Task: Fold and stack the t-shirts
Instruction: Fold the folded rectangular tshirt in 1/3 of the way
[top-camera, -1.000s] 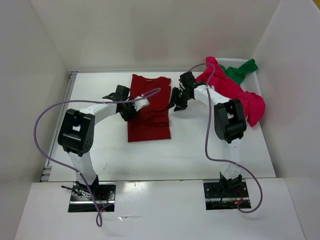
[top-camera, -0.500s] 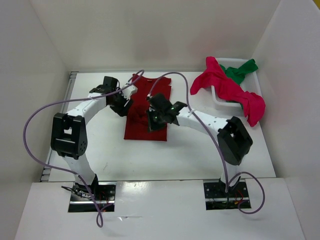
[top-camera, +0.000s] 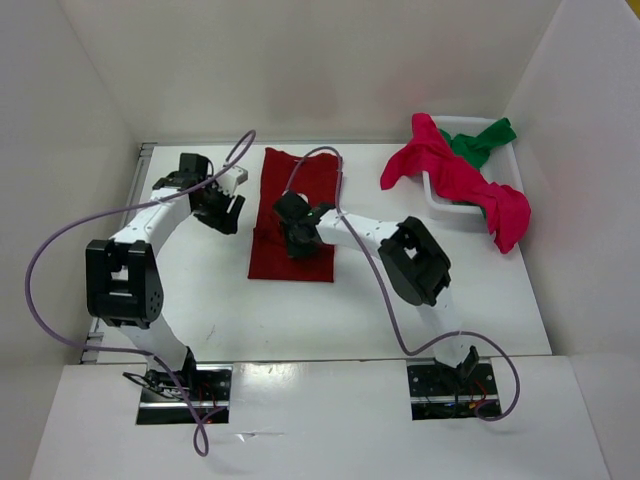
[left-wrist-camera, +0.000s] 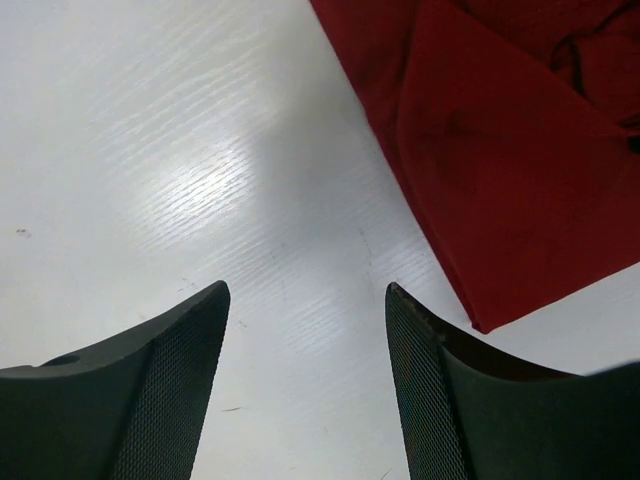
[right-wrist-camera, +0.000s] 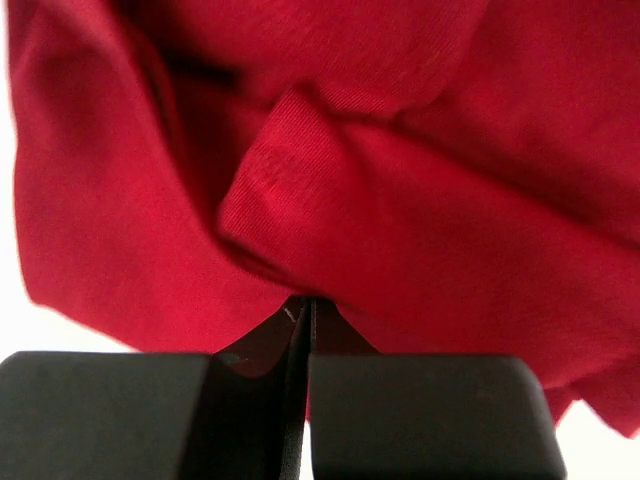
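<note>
Right pincer (right-wrist-camera: 300, 308) shifted, pinching soft red shirt (right-wrist-camera: 430, 240)

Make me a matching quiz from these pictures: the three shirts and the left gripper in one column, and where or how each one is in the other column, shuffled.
1. dark red shirt
2. crimson shirt
3. green shirt
4. left gripper

A. open above bare table
B. draped over the basket rim
C. lying on the table, pinched by the right gripper
D. at the basket's far end

Pairs: 1-C, 2-B, 3-D, 4-A.
</note>
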